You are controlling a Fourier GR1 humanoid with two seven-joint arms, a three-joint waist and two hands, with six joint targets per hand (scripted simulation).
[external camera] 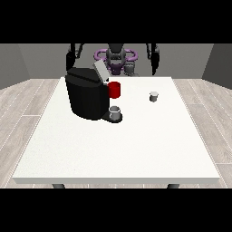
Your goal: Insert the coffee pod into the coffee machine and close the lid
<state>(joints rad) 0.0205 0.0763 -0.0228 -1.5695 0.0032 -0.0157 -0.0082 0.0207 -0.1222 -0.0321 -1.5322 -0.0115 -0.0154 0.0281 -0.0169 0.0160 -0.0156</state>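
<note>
A black coffee machine stands on the white table, left of centre, with a red part on its front. Its grey lid is tilted up and open. A small grey cup sits on the machine's base below the red part. The small grey coffee pod stands upright on the table to the right of the machine. The hand at the view's left and the hand at the view's right hang by the robot's sides behind the table's far edge, away from the pod and the machine.
The robot's torso, with purple parts, is behind the far edge. The white tabletop stretches from the machine and pod towards the camera. Wooden floor surrounds the table.
</note>
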